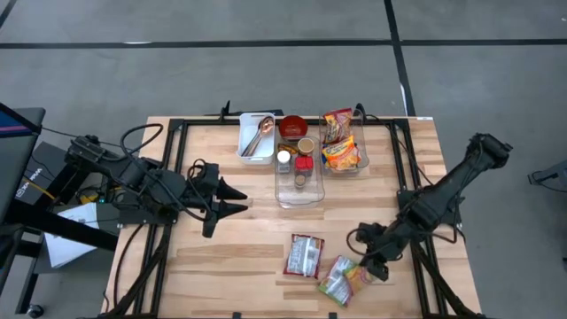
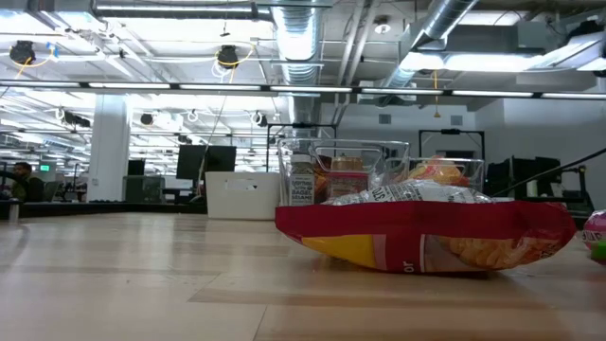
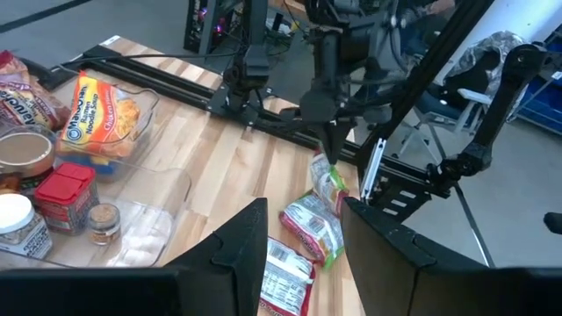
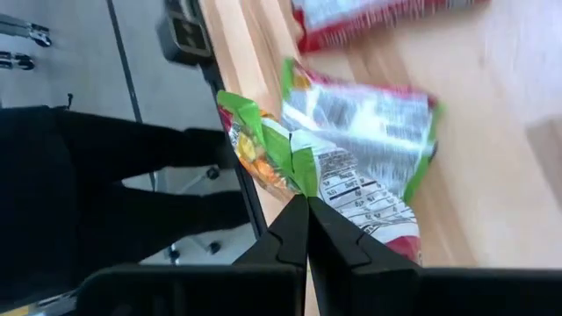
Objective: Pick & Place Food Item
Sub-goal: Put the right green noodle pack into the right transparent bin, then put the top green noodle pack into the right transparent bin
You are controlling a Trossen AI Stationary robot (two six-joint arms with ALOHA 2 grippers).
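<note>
1. From the high view, the wooden table (image 1: 230, 257) is filling the middle of the frame. The right gripper (image 1: 370, 266) is sitting at the lower right, pinching the edge of a green snack bag (image 1: 339, 280). Its jaws are closed tight on the bag. A red snack bag (image 1: 305, 255) is lying just to the left of another green one. The left gripper (image 1: 241, 199) is waiting at the middle left, over bare wood, with its jaws partly apart and nothing between them. At the top middle, a white tray (image 1: 251, 148) is holding a spoon (image 1: 260, 135). Next to it a clear bin (image 1: 292, 193) is holding little jars, and another clear bin (image 1: 359, 142) is holding noodle packs (image 1: 339, 142).

2. From the low view, the red snack bag (image 2: 426, 235) is lying flat in the middle right, very close. A bit of a green snack bag (image 2: 597, 232) is peeking in at the right edge. The clear bins (image 2: 341, 170) are standing behind. No gripper is showing here.

3. From the left wrist view, the left gripper's fingers (image 3: 246, 250) are standing apart at the bottom, holding nothing. A green snack bag (image 3: 318, 215) is lying in the middle, with the right gripper (image 3: 335, 149) holding another one above it.

4. From the right wrist view, the right gripper (image 4: 306, 230) is pressing shut on the green snack bag (image 4: 351, 132) in the middle. The red snack bag (image 4: 369, 13) is showing at the top.
</note>
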